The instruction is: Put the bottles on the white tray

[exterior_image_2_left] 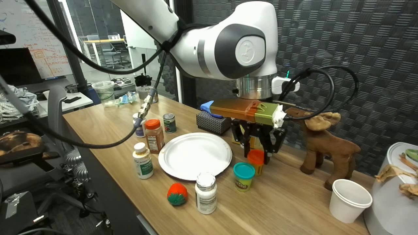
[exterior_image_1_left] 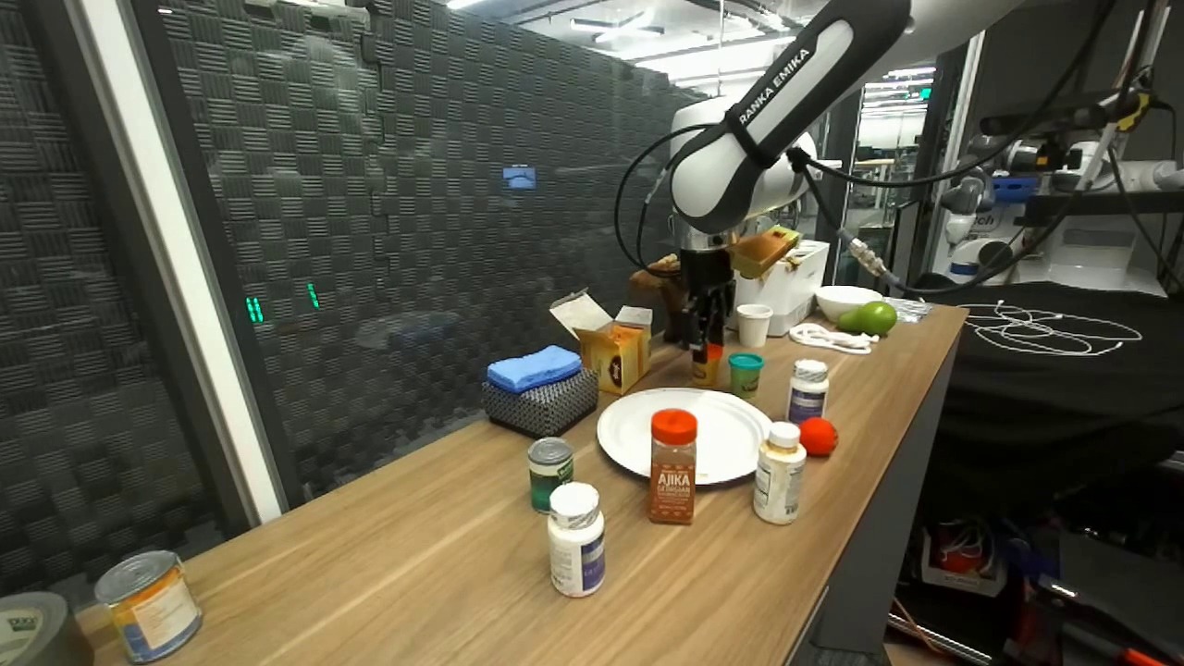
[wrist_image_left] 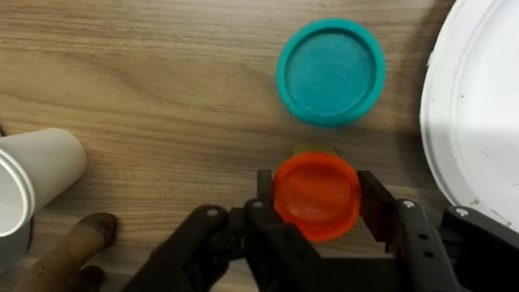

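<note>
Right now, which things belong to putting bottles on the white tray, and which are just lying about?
Part of the job:
white tray
white bottles
Ajika bottle
gripper
orange-lidded tub, probably: the gripper is around it

Just lying about:
blue cloth
green can
brown toy animal
white cup
open yellow box

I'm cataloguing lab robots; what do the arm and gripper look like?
The arm is white with dark covers, white lettering ending in EMIKA, a silvery ring and black cables. The gripper is black, with jointed fingers; an orange-and-green casing sits above.
</note>
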Motion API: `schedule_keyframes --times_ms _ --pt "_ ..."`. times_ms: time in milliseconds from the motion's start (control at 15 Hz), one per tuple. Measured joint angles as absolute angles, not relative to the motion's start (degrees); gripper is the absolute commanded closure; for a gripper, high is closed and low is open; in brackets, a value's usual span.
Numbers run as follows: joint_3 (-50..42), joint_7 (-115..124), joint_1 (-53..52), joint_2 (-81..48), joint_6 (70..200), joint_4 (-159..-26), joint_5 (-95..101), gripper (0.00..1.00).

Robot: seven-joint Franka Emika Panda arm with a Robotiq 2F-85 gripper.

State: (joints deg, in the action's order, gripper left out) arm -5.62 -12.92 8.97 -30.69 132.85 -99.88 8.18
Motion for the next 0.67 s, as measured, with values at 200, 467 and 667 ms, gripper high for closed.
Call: schedule_keyframes --times_ms 200,467,667 --pt "-5.6 -12.9 8.9 -30.7 132.9 -99.8 8.2 0.71" --pt "-5.6 -11.9 8.0 -28.8 129.1 -99.9 8.2 0.71" --pt "-5.3 -10.1 5.5 -24.8 126.5 -101.0 9.0 0.71"
